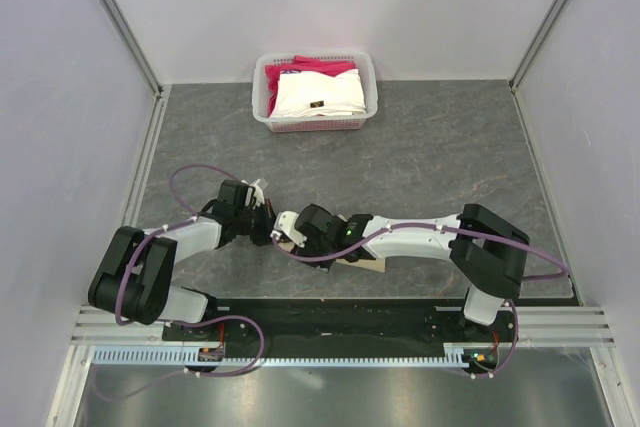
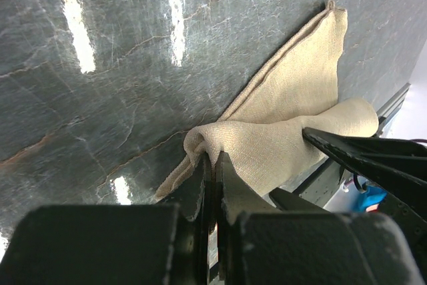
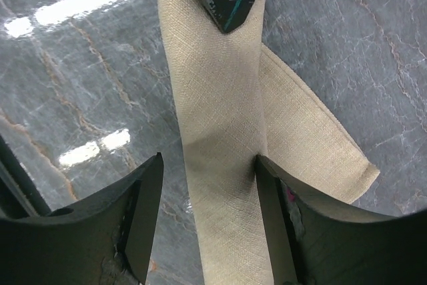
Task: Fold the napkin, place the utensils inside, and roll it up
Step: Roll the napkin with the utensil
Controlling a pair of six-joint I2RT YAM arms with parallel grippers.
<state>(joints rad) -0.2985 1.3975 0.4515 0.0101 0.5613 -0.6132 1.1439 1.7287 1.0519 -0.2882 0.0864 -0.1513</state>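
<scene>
Tan napkin (image 2: 287, 131) in a loose roll by the middle of the near edge of the worktop (image 1: 450, 147), left hand (image 2: 213, 161) pinched on one end, right hand (image 3: 208, 165) spread wide astride the roll, fingers either side

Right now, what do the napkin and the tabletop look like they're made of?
The napkin looks like soft woven cloth, maybe linen or cotton: tan, matte, with a visible crosshatch weave and limp folds. The tabletop looks like polished stone or stone-look laminate: grey, veined, mirroring the lights.
</scene>
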